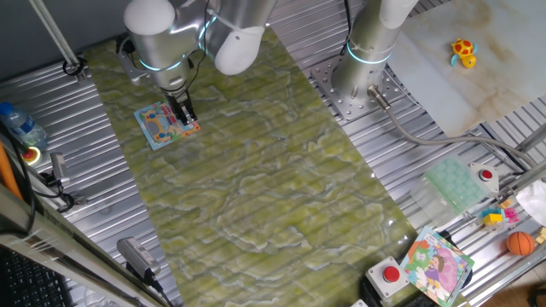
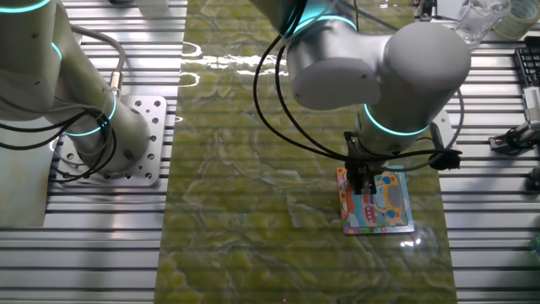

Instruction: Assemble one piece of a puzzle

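Observation:
The puzzle (image 1: 162,126) is a small square board with a light-blue border and a red, yellow and green cartoon picture. It lies flat on the green mat (image 1: 256,170) at the far left, and it also shows in the other fixed view (image 2: 388,207). My gripper (image 1: 183,115) points straight down with its tips on or just above the board's right edge. In the other fixed view my gripper (image 2: 364,187) stands over the board's left part. The black fingers stand close together. The piece is hidden; I cannot see whether it sits between the fingers.
A second arm's base (image 1: 363,81) stands on the metal table right of the mat. At the near right lie a larger colourful board with a purple figure (image 1: 437,264), a red button box (image 1: 391,275), a green tray (image 1: 456,183) and an orange ball (image 1: 520,243).

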`<state>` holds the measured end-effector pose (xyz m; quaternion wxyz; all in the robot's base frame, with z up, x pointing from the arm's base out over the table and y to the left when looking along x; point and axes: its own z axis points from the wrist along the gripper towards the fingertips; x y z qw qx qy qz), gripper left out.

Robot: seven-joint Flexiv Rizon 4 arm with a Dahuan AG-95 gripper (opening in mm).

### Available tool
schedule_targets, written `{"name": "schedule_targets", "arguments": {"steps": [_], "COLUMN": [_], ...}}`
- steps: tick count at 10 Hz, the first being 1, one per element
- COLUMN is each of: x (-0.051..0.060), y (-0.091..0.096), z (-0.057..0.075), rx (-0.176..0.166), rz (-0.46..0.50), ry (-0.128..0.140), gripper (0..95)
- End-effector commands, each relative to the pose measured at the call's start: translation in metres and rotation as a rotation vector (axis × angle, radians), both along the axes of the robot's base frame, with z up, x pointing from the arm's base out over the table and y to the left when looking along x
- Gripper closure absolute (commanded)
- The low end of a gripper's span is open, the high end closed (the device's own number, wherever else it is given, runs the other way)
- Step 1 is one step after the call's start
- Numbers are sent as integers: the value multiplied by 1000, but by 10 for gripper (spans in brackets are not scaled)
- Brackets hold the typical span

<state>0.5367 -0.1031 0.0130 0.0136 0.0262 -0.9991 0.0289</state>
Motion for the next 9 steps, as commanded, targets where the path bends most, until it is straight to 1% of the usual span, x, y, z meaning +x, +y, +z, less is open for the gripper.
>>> {"name": "schedule_targets", "arguments": {"steps": [1,2,3,5,6,7,9], "x": [-1,-1,0,1,0,0,1], "y": [0,0,-1,-2,-2,-2,-1], "z": [0,-1,-7,-11,-10,-7,1], "rx": [3,1,-4,-1,3,3,-3], "rz": [0,3,6,8,9,12,23], "ry": [0,1,-2,0,4,1,7], "gripper": [950,950,950,950,950,950,950]}}
